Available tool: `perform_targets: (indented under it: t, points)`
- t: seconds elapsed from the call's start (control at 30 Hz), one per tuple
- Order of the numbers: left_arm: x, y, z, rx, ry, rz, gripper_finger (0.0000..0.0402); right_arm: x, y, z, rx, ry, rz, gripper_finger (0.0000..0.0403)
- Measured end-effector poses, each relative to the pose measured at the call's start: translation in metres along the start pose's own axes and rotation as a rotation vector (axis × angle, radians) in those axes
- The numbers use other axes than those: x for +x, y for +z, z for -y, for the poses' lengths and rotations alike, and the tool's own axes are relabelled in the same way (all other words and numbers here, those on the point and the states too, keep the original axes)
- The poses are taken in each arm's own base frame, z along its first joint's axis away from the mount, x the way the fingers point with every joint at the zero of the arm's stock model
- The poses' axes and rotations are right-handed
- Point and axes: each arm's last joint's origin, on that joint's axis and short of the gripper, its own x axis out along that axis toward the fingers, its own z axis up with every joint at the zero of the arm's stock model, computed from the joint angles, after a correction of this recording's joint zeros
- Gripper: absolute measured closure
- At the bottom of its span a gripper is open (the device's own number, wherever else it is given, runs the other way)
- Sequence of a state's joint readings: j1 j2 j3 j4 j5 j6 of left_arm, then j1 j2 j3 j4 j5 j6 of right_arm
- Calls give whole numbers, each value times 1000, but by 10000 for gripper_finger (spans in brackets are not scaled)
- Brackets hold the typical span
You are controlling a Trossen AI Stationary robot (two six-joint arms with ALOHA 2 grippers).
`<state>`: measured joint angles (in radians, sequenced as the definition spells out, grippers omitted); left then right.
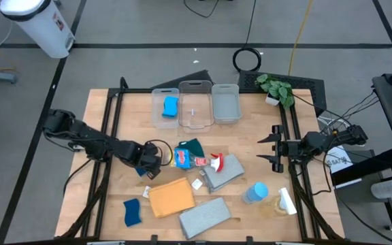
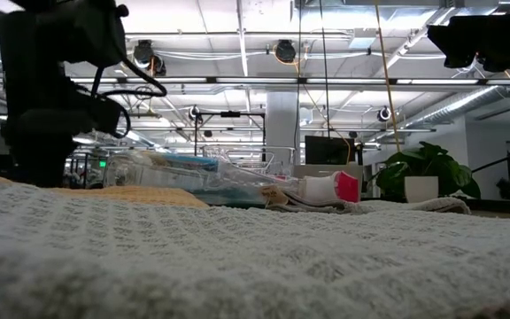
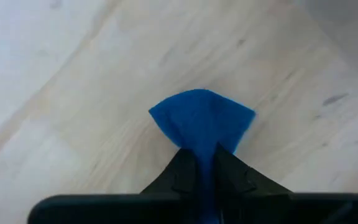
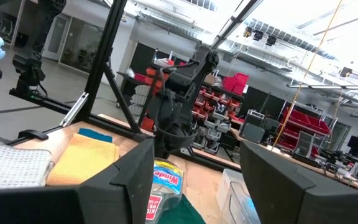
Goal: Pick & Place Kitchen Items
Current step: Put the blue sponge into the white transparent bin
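Now my left tool (image 3: 204, 163) sits low over the table (image 1: 107, 180), left of the middle, its two dark fingers pinched shut on a small blue sponge (image 3: 201, 119), which fans out beyond the fingertips above the pale wood. My right tool (image 1: 265, 150) waits out at the table's right side, raised, with its fingers half open and nothing between them.

Just to the right of my left tool lie a dark-green cloth and a spray bottle with a blue label (image 1: 186, 158), its red top resting on a grey cloth (image 1: 224, 173). Nearer the front edge are an orange cloth (image 1: 171, 198), a second grey cloth (image 1: 205, 217) and another blue sponge (image 1: 132, 211). A blue-topped bottle (image 1: 256, 192) stands toward the front right.

At the back stand three clear bins (image 1: 224, 102) side by side; the leftmost holds one more blue sponge (image 1: 171, 105).
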<state>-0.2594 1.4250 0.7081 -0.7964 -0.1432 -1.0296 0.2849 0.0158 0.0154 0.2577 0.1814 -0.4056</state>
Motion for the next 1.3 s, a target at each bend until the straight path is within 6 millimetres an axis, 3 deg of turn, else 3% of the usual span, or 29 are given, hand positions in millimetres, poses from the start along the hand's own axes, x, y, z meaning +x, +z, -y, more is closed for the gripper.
perform_targets:
  t: [0.17, 0.5, 0.6, 0.83, 1.07, 1.3]
  points:
    - [-16, 9, 2, -4, 34, 20, 378, 0, 0, 0, 0, 0, 0, 197]
    - [-18, 14, 1, 8, 20, 9, 379, 0, 0, 0, 0, 0, 0, 195]
    - [-28, 13, -3, 29, -18, 38, 379, 0, 0, 0, 0, 0, 0, 195]
    - [-68, 4, -38, -97, -121, 335, 379, 0, 0, 0, 0, 0, 0, 197]
    - [-71, -8, -67, -218, -296, 627, 379, 0, 0, 0, 0, 0, 0, 195]
    - [-83, 1, -79, -241, -389, 875, 379, 0, 0, 0, 0, 0, 0, 196]
